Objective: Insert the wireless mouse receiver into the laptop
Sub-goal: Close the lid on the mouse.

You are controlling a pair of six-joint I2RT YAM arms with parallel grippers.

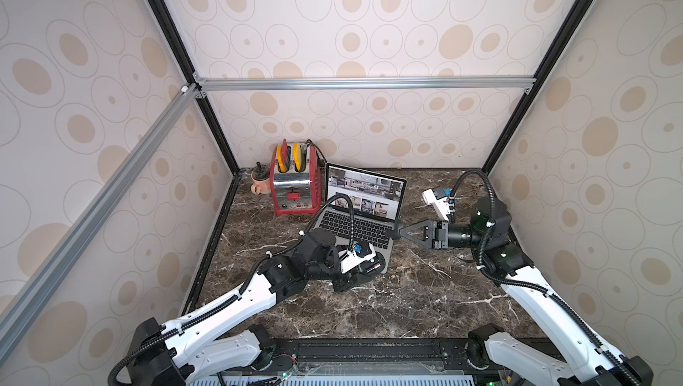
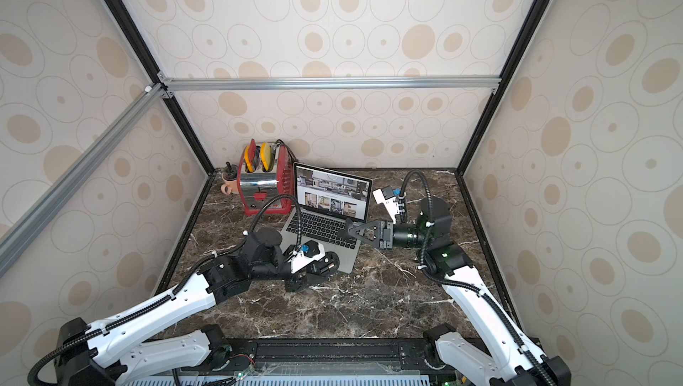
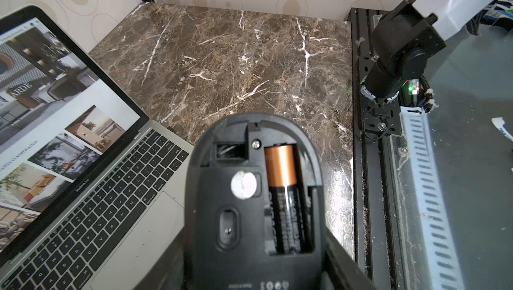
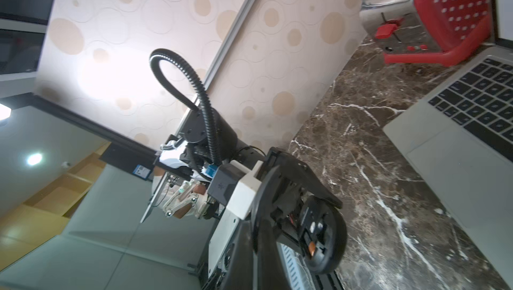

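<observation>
Receiver bay [image 3: 229, 149] sits empty in the upturned black wireless mouse [image 3: 241, 219] that my left gripper [image 1: 366, 269] clamps. The slim silver-grey laptop [image 1: 364, 232] lies open near the brown marble table's [image 1: 425, 303] back edge. My right gripper [image 1: 394, 231], fingers pinched together, points level, high above the table. Receiver unseen, insertion unconfirmed.

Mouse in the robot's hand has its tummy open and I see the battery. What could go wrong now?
1. The left gripper holds the mouse with its battery uncovered; a tilt or bump might shake the battery loose.
2. The right gripper is shut, its tip high above the table. A crooked push could shove the laptop instead of plugging in; the receiver is too small to see.
</observation>
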